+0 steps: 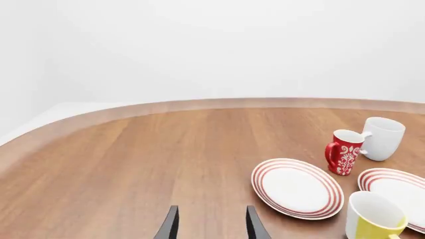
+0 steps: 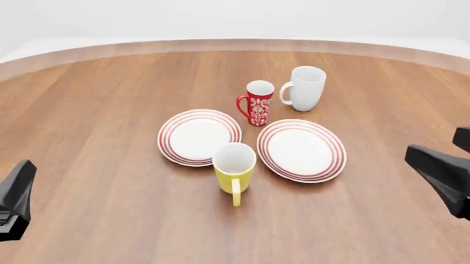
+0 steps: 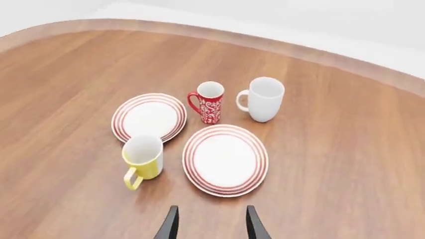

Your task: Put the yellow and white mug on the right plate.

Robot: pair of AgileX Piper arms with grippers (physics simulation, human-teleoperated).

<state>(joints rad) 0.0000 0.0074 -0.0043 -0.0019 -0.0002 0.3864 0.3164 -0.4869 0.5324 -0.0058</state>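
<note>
Hovering at the bench's near corners, my left hand [image 1: 211, 224] and right hand [image 3: 211, 223] are both spread wide, holding nothing. I see the yellow and white mug [image 2: 234, 168] upright between the left plate [image 2: 199, 136] and the right plate [image 2: 301, 149], overlapping the left plate's near rim. A red patterned mug [image 2: 257, 103] and a white mug [image 2: 305, 88] stand behind the plates.

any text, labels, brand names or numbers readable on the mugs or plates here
None: no view shows any word, number or brand.
The red mug bears only a white ornamental pattern, not letters.
The yellow and white mug and the white mug are plain.
Both the right plate and the left plate carry only red rings.
</note>
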